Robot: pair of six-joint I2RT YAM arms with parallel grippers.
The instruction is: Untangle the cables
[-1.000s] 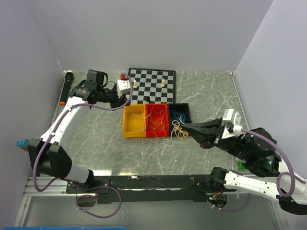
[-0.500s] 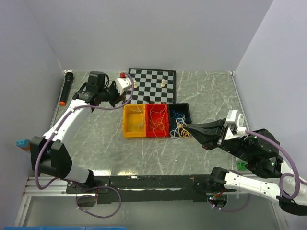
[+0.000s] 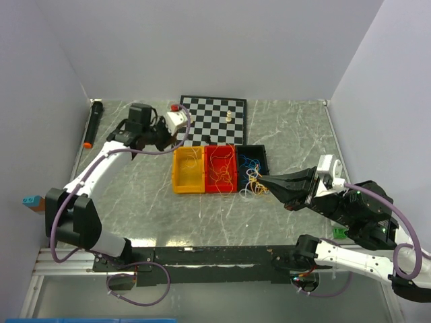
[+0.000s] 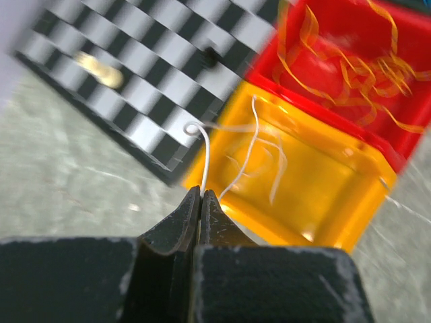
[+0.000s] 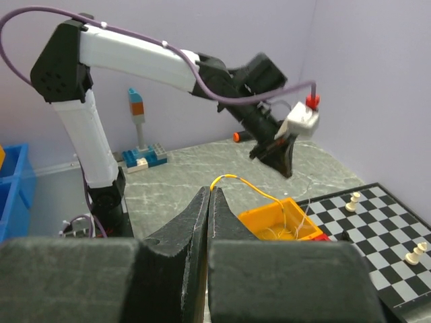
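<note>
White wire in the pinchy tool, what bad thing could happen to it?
The white wire, pinched in the shut left tool, is very thin and trails into the yellow bin: it might slip out or snap.
The right tool pinches an orange wire; pulling could drag the tangle along.

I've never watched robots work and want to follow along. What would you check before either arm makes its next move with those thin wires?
1. Left gripper pinching the whitish wire: ok, fingers closed on it.
2. Right gripper pinching the orange-yellow wire: ok, the wire arcs out from the closed tips.
3. Whitish wire free of the others: cannot tell, its far end trails into the yellow bin.
4. Tangle pulled apart: not ok, blue and orange-yellow strands lie heaped together at the black bin.
5. Chess piece clear of the left arm: ok, it stands apart.
</note>
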